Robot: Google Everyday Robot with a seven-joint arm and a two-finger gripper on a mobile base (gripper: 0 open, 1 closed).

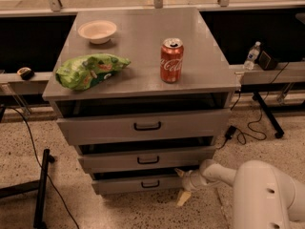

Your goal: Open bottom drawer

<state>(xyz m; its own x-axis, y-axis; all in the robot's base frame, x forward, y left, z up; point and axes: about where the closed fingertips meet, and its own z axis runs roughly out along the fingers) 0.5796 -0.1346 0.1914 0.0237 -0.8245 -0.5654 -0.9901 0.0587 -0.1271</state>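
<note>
**Grey steel, and my gripper (181, 185) down low**

The bottom drawer (124, 184) sat lowest in the cabinet (202, 56), under two wider fronts, with its black bar handle (150, 184) untouched. My gripper hovered at the drawer's right end, near the floor (119, 210), fingers (183, 198) spread apart and holding nothing. The upper finger was just beside the drawer's corner; touching or not, I couldn't tell. Up top were a cola can (171, 60), a green bag (90, 70) and a bowl (97, 31).
</note>
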